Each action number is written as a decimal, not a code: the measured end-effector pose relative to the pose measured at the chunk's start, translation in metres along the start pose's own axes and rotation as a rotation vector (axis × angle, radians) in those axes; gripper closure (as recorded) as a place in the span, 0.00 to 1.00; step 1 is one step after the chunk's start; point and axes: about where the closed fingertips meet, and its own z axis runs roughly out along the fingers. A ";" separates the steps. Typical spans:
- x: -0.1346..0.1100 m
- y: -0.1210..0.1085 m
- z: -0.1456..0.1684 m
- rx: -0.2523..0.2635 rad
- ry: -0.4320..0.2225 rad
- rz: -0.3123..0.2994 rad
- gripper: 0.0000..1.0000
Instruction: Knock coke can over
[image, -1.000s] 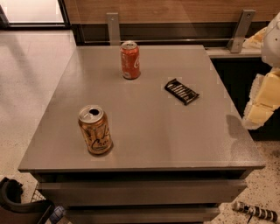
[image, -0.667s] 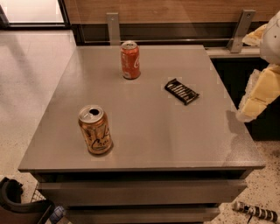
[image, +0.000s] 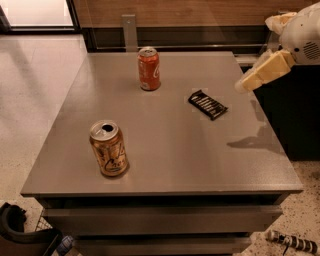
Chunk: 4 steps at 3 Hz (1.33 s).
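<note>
The coke can (image: 149, 68), small and red-orange with white script and a silver top, stands upright at the far middle of the grey table (image: 165, 150). My gripper (image: 246, 84) hangs in the air over the table's right edge, well to the right of the can and apart from it. Its cream fingers (image: 264, 71) point down and left towards the table.
A larger gold-orange can (image: 108, 148) with an open top stands upright at the near left. A flat black packet (image: 207, 104) lies right of centre, between the coke can and the gripper. A wood-panelled wall runs behind the table. Dark gear sits on the floor at lower left.
The arm has swung left, from beside the table's right edge to over it. Both cans and the packet have not moved.
</note>
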 end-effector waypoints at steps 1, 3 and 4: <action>-0.017 -0.007 0.029 -0.022 -0.221 0.142 0.00; -0.030 -0.005 0.042 -0.036 -0.342 0.225 0.00; -0.032 -0.005 0.065 -0.048 -0.375 0.231 0.00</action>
